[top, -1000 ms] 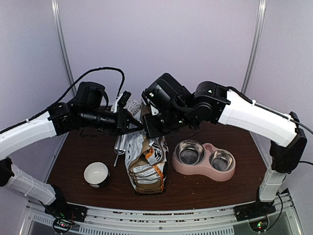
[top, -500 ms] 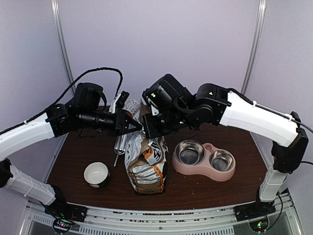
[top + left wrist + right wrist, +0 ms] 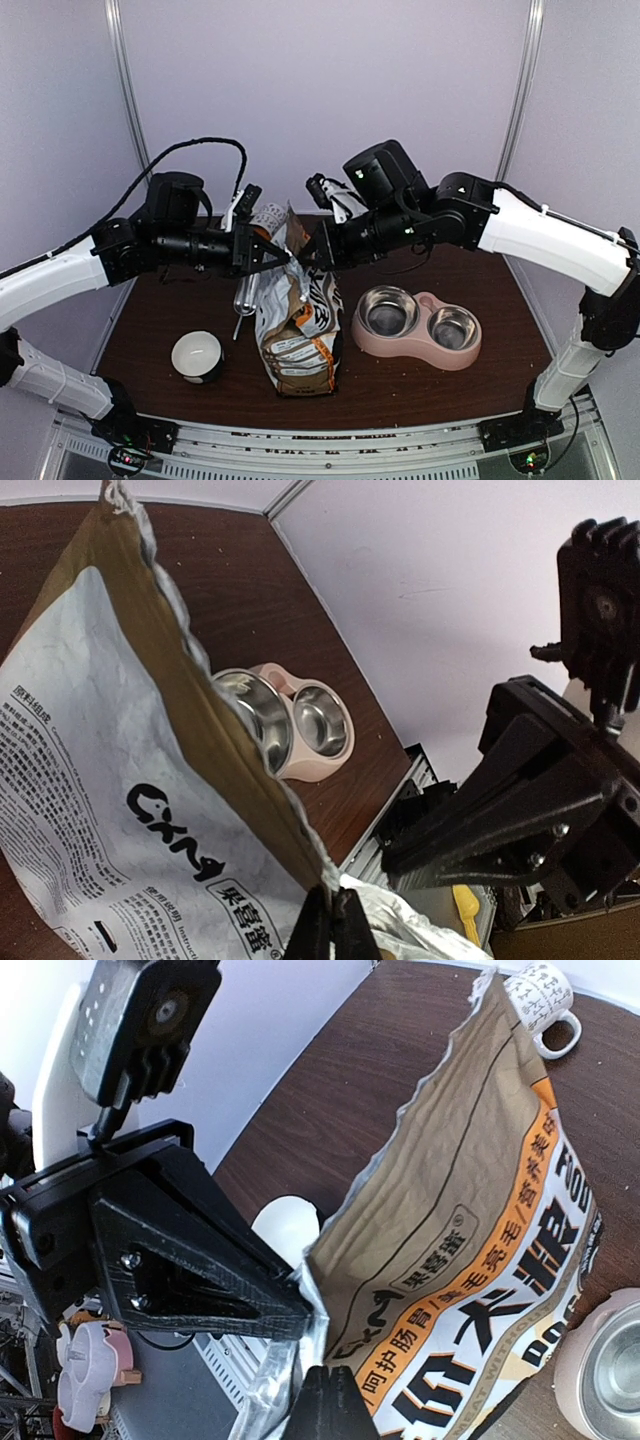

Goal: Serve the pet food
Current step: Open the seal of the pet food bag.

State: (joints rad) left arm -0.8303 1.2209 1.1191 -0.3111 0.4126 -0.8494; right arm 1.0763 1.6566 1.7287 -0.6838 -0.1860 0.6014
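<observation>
Both level, left tool [image 3: 335,927] pinches bag, right tool [image 3: 325,1402] shut beside it.

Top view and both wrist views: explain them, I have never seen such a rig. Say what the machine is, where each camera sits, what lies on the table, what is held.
Two robot arms, each ending in a two-finger gripper. The wide picture looks down from above and behind them; the other two come from cameras on their wrists. On the brown table are a printed bag, a pink double bowl with empty steel cups, and a white cup. The left gripper pinches the bag's top edge; the right gripper is shut beside it, empty.
</observation>
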